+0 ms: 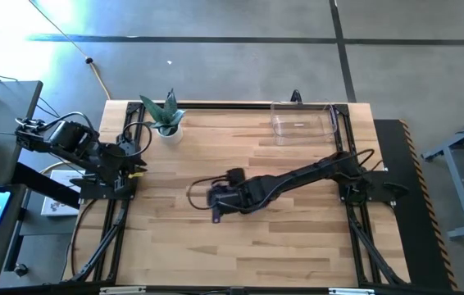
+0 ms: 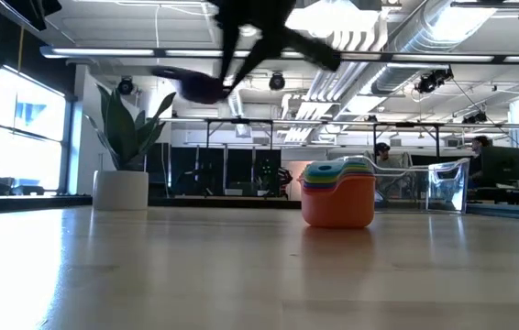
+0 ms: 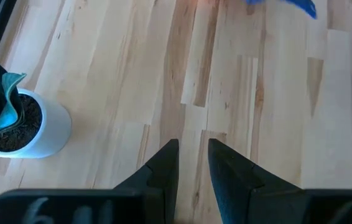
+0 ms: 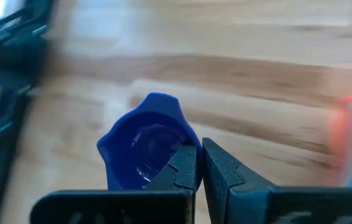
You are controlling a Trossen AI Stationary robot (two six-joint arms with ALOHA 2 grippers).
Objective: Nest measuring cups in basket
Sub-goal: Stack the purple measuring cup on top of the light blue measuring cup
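right pincer (image 4: 199,163) carries the blue cup (image 4: 146,149) above mid-table

its fingers pinch the glossy scoop's rim, probably near the handle. next move: lower it into the nested stack (image 2: 338,192), orange outermost, on the pale wood table (image 1: 297,238). the clear basket (image 1: 302,122) waits at the far edge. left pincer (image 3: 193,168) hangs idle, slightly parted.

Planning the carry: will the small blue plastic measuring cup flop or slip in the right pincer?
Probably stiff: the small blue plastic measuring cup keeps its moulded shape in the right pincer. Likely light, being thin-walled. It could pivot, since the grip is only at its rim.
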